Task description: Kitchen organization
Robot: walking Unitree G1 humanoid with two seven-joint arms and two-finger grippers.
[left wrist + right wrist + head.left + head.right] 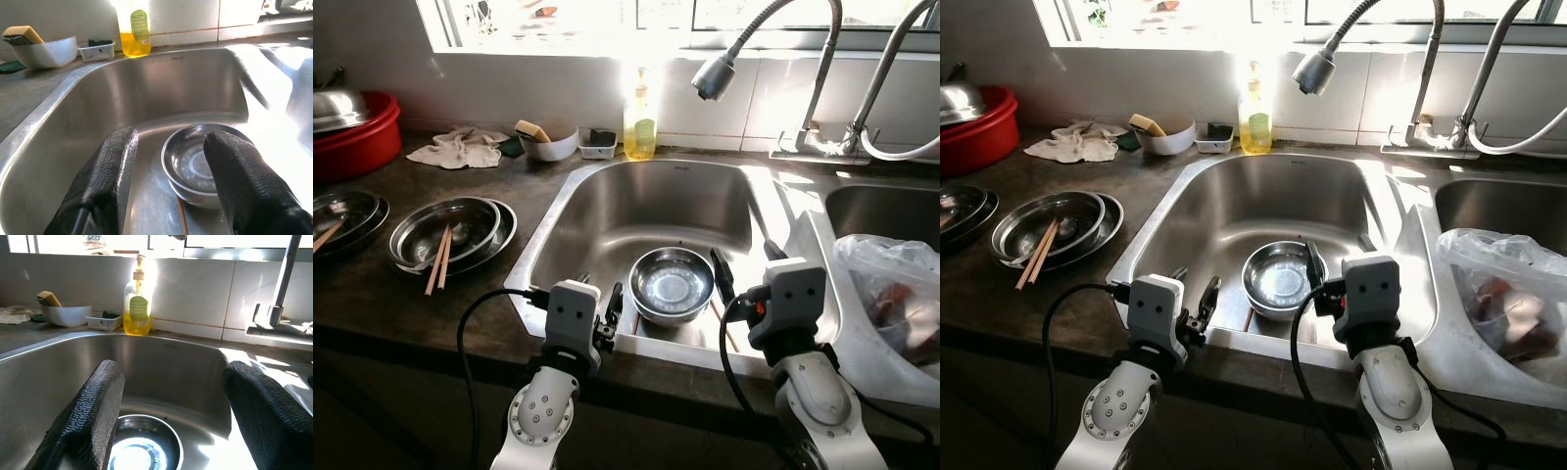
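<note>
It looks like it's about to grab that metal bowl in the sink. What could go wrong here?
The bowl's smooth steel rim may slip between the left gripper fingers. Chopsticks lie under the bowl and might be dragged along. Strong sun glare on the sink may hamper seeing.

A round stainless steel bowl [672,284] sits at the near end of the deep steel sink basin [607,211], with thin chopsticks [182,221] on the floor beside it, while the far half of the basin lies open. The grey flexible spray faucet head [714,76] hangs over the basin's back right, and a yellow dish soap bottle [639,117] stands on the rear ledge. A crumpled clear plastic bag [891,294] crowds the right rim, and stacked steel plates holding wooden chopsticks [450,235] occupy the dark countertop [372,294] to the left.
</note>
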